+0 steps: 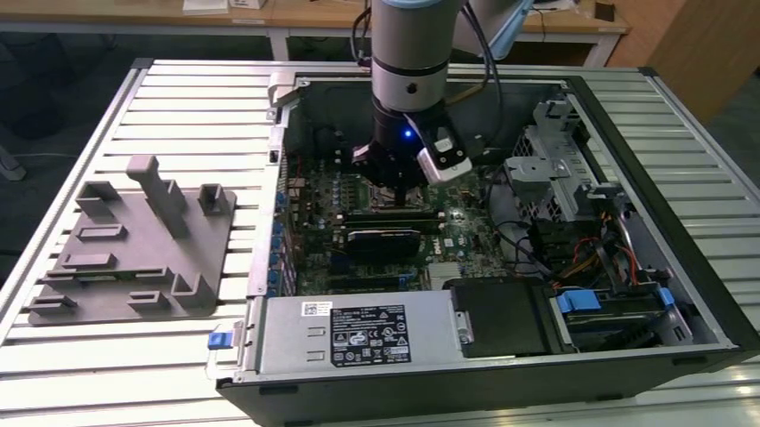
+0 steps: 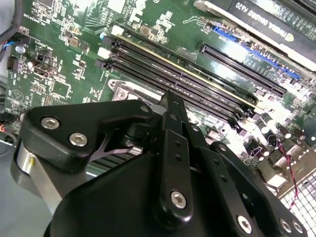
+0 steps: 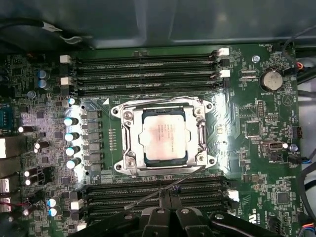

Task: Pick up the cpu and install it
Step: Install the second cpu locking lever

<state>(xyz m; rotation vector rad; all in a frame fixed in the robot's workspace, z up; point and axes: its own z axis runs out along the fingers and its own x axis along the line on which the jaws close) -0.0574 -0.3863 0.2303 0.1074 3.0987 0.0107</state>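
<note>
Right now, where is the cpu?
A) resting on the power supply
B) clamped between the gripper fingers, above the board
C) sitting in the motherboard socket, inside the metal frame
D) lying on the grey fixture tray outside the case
C: in the first wrist view the cpu lies flat in the socket frame on the motherboard, with the gripper beside the socket.

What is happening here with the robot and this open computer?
A single robot arm reaches down into an open computer case lying on a slatted table. Its gripper hangs over the motherboard, near the memory slots beside the socket. The cpu already lies in the socket, with its silvery top showing, and the gripper is not touching it. A grey fixture tray sits on the table at the exterior view's left of the case.
</note>
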